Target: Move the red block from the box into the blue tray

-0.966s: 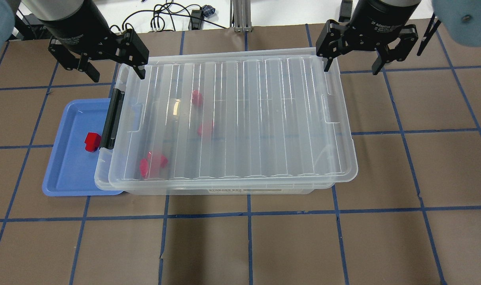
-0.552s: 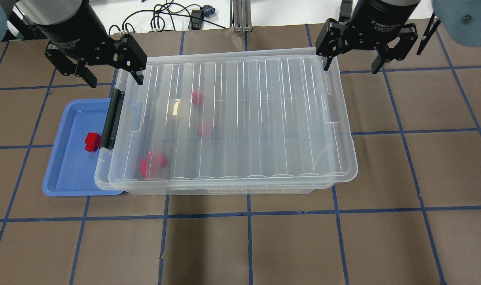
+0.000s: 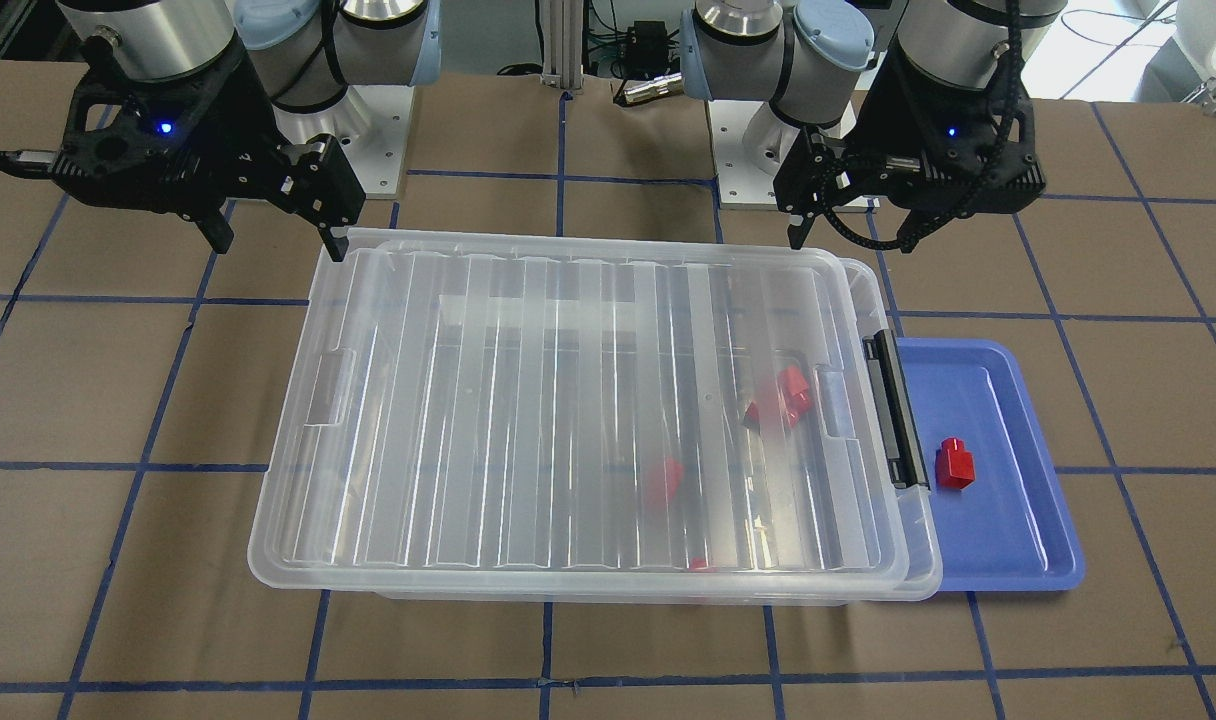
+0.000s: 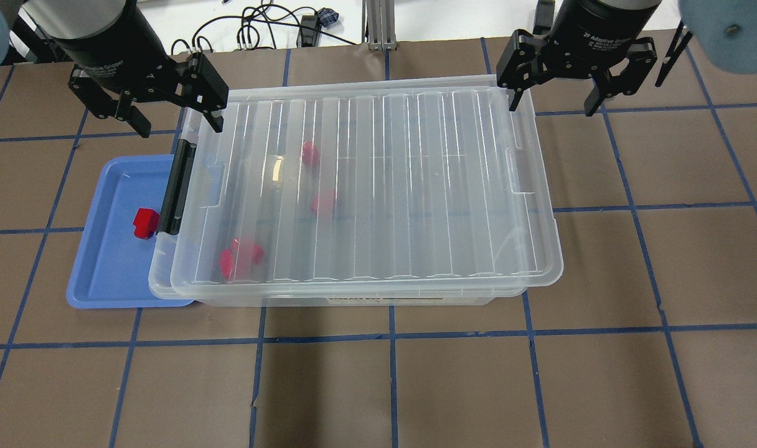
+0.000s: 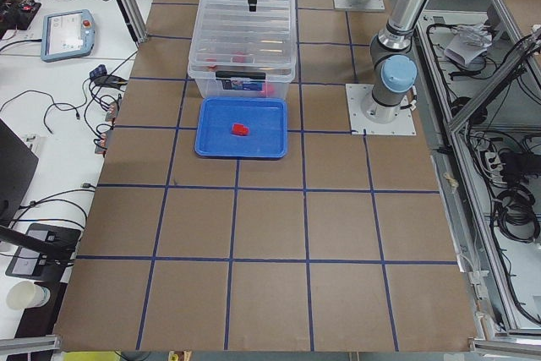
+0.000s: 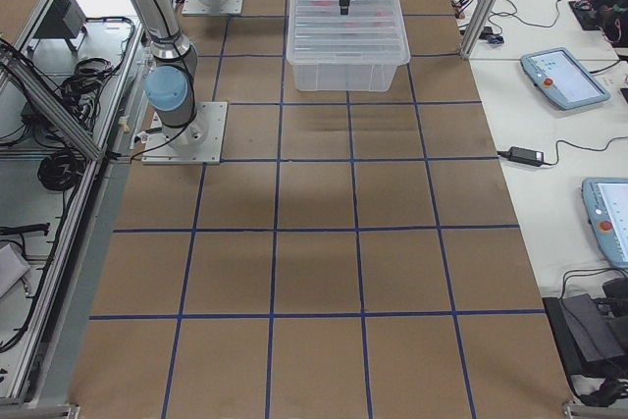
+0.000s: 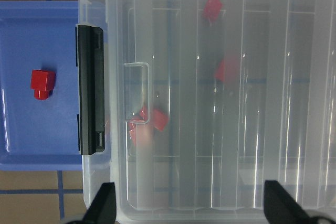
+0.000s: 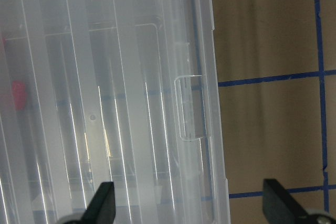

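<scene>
Since the red block (image 4: pixel 145 222) already lies on the floor of the blue tray (image 4: pixel 104 274), just beside the black latch handle (image 4: pixel 176 186) of the box (image 4: pixel 416 186), the relation that matters is how it sits from the left gripper (image 4: pixel 178 123). That gripper hangs above the box corner at the latch end, its jaws spread wide with nothing between them. The block lies farther out from the robot's base than the gripper and a little toward the tray side, well apart from the fingertips. The left arm is plainly the nearer one. The right gripper (image 4: pixel 553 104) hovers over the opposite corner of the box, equally wide and empty, with the whole length of the lid between it and the tray. The lid rests on the box, a little askew, and several more red blocks (image 4: pixel 238 256) show blurred beneath it toward the latch end. Judging by this layout, the placing looks done, and any further pick would call for lifting the lid first, with the left arm best placed to reach both tray and latch
</scene>
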You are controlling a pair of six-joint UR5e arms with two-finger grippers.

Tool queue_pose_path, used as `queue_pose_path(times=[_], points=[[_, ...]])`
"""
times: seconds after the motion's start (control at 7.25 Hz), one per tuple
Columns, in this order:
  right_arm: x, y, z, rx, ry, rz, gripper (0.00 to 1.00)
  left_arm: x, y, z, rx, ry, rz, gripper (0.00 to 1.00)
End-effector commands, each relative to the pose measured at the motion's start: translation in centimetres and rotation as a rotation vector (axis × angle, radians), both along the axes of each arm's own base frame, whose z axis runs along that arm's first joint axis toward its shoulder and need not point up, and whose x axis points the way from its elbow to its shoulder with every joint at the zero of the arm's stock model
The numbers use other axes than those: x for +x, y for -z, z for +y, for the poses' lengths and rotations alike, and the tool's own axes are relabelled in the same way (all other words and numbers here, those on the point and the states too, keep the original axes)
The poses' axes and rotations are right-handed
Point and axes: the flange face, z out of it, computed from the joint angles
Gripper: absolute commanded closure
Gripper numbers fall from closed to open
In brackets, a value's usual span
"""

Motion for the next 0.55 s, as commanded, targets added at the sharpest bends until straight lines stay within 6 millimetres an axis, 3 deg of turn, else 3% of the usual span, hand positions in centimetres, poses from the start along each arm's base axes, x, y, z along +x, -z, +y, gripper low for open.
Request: queue_pose_path(times=[0.0,0.28,0.41], points=[[0.0,0.0,0.0,-0.001,0.0,0.0,0.0,-0.2,-1.0,-0.1,-0.021,-0.002,0.016,0.0],[0.0,-0.1,0.0,-0.002,-0.002,0.0,0.0,0.1,1.2,-0.5,0.023,-0.005,-0.006,0.0],[0.0,0.0,0.1,0.001,-0.002,0.0,0.0,0.2,0.4,-0.2,0.008,-0.004,0.001,0.0]])
